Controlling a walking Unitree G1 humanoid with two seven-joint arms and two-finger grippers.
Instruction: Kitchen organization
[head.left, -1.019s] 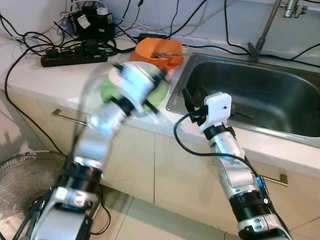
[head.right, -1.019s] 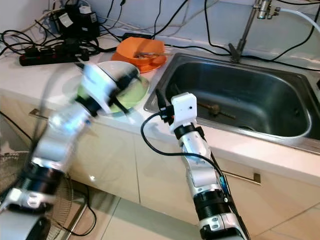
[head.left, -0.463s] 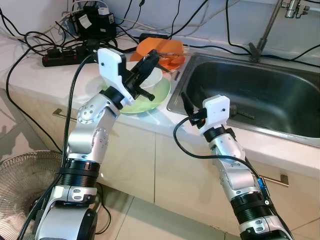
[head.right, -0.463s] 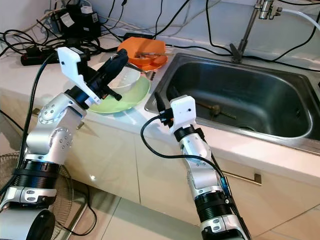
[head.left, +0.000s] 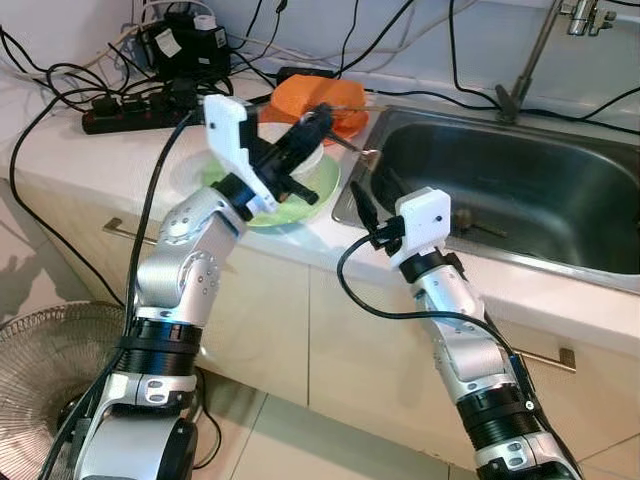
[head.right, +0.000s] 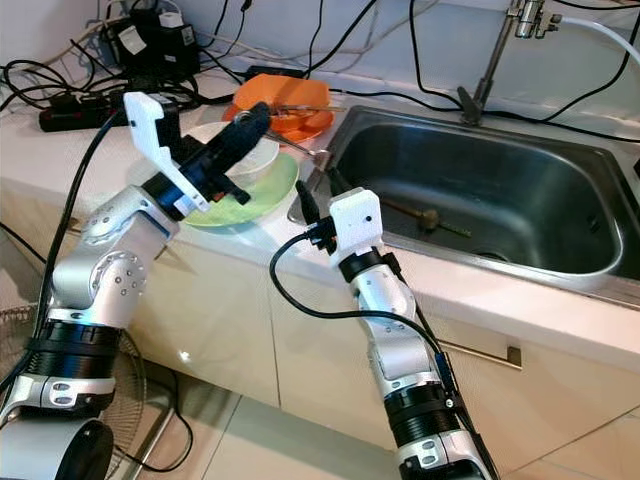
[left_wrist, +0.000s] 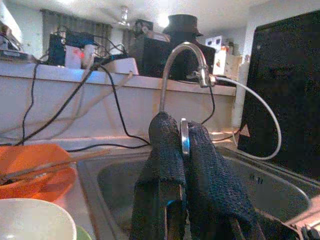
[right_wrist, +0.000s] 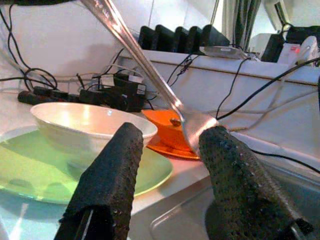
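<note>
Bowl (head.right: 243, 152) on plate (head.right: 262, 193), left of sink (head.right: 480, 190); dish (head.right: 285, 105) behind.

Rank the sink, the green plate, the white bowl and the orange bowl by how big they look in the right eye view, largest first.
1. sink, clearly largest.
2. green plate.
3. white bowl and orange bowl: too alike to rank. The left gripper, shut on a spoon, covers part of the white bowl, and the orange bowl sits farther back.

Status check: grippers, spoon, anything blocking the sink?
Left gripper shut on spoon, held above counter edge by sink. Right gripper open near spoon bowl. White bowl on green plate below.
</note>
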